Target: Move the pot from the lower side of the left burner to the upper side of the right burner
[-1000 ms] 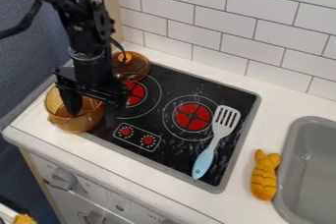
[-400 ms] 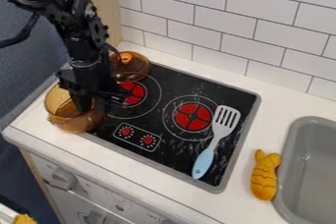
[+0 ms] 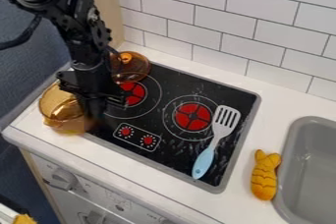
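The white counter [image 3: 272, 125] carries the stove [image 3: 203, 88], with the sink [image 3: 312, 169] set in at the right. The only arm [image 3: 85, 26] hangs over the stove's left side, so there is no nearer one to choose. The pot [image 3: 59, 115] stands at the stove's lower left corner, overlapping the counter, and looks slightly tipped. It lies just left of the gripper [image 3: 93, 115] in the view, which is at its right wall — closed now, though whether clamped on it, I cannot tell. The pot is roundish, with no clear long axis.

The next move probably calls for a firm hold on that wall, then a lift rightward past the left burner [image 3: 134, 94] to the far side of the right burner [image 3: 193, 117]. The spatula [image 3: 215, 145] beside it could get knocked. Markings by the dials [image 3: 126, 131] are too small to read.
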Robot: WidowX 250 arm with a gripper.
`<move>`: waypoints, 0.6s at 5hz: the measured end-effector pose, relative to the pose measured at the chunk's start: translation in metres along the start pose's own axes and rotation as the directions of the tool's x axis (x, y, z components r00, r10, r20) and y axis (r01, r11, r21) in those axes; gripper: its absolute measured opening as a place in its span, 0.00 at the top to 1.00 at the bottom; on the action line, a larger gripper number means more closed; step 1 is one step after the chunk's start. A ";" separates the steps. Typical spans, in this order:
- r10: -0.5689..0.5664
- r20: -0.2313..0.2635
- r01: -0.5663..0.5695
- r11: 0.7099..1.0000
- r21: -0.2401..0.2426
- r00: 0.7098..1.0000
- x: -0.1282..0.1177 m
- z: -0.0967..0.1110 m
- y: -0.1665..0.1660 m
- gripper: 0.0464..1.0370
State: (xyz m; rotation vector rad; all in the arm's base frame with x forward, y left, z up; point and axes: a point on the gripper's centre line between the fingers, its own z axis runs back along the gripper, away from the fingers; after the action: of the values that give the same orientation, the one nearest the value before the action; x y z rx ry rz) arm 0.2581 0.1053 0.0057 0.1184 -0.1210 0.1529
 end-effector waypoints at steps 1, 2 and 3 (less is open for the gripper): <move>-0.023 -0.007 0.023 1.000 0.012 1.000 0.004 0.017 -0.006 0.97; -0.042 0.025 0.042 0.999 0.025 0.999 0.012 0.046 -0.017 0.97; -0.092 0.088 0.093 0.996 -0.006 0.992 0.032 0.069 -0.049 0.97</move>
State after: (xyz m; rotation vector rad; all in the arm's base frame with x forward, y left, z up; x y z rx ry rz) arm 0.2896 0.0532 0.0725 0.1203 -0.2031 0.0545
